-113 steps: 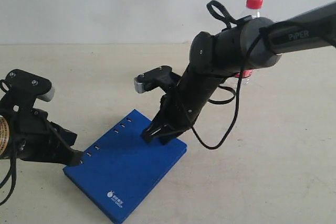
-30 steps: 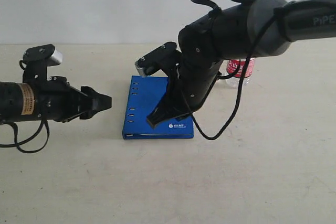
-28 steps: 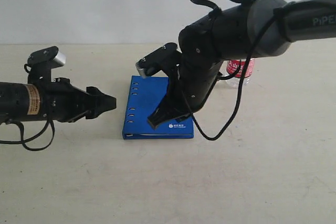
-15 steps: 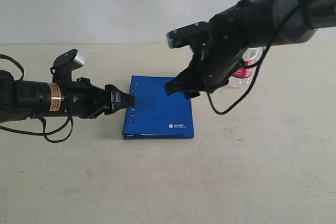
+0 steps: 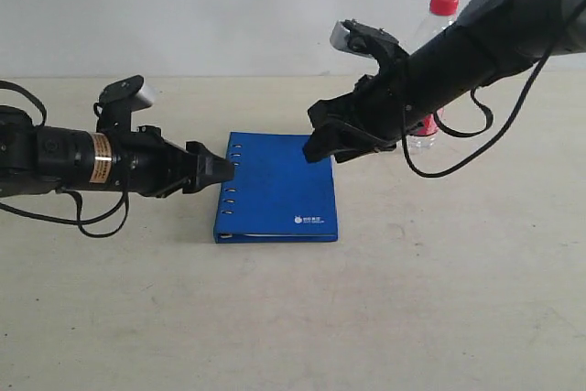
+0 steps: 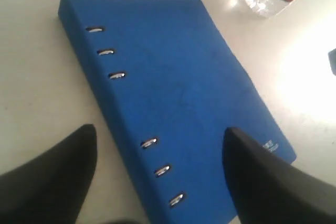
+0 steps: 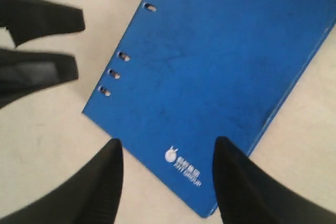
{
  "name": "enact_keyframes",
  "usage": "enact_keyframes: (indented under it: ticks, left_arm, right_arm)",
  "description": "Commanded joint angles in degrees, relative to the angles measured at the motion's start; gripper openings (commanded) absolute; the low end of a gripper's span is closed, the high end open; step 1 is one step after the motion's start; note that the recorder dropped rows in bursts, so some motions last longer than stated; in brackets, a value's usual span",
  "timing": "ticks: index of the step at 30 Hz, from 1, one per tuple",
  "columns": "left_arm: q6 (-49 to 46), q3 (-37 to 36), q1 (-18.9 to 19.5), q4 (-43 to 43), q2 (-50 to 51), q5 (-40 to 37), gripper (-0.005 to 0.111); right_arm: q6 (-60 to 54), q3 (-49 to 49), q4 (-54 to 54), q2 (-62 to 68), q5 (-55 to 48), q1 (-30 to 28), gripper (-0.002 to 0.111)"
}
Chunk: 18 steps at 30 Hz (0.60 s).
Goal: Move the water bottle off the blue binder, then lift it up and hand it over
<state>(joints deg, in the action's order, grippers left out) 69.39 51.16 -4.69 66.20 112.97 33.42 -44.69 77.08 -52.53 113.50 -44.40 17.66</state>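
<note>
Lying flat on the table (image 5: 430, 309), the binder (image 5: 275, 188) is deep blue, with two groups of three slots down its left edge and a tiny white logo near the front right corner. The left gripper (image 5: 220, 168) comes in low from the left, tips right at that slotted edge. In its wrist view the jaws are spread wide with nothing between them, though I can't tell if they touch the cover. The right gripper (image 5: 320, 142) hangs above the binder's far right corner, jaws also wide and gripping nothing. Further back, the bottle (image 5: 438, 17) stands upright on the table just past that corner, off the binder. It's clear plastic with a red cap and a red label, and the right arm hides part of it.
</note>
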Motion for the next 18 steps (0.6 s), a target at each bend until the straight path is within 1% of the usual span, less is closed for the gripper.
enact_keyframes:
  ticks: [1, 4, 8, 11, 14, 18]
  left_arm:
    - [0.62, 0.24, 0.09, 2.31, -0.02, -0.91, 0.063]
    - [0.73, 0.24, 0.09, 2.19, -0.02, -0.91, 0.063]
    - [0.38, 0.24, 0.09, 2.19, -0.02, -0.91, 0.063]
    - [0.38, 0.24, 0.09, 2.19, -0.02, -0.91, 0.063]
    - [0.00, 0.24, 0.09, 2.19, 0.20, -0.81, 0.063]
    - [-1.41, 0.24, 0.09, 2.19, 0.43, -0.70, 0.063]
  right_arm:
    - [-0.19, 0.19, -0.93, 4.34, 3.79, -0.71, 0.044]
    - [-0.57, 0.56, -1.61, 7.76, 5.32, -1.53, 0.044]
    - [-1.35, 3.68, -2.15, 11.11, 1.12, -3.92, 0.044]
    - [-4.58, 5.38, -7.07, 13.11, -3.11, -5.56, 0.043]
    - [-8.44, 6.58, -12.96, 15.27, -7.11, -6.65, 0.040]
    - [-9.12, 8.17, -14.55, 18.23, -8.98, -7.14, 0.040]
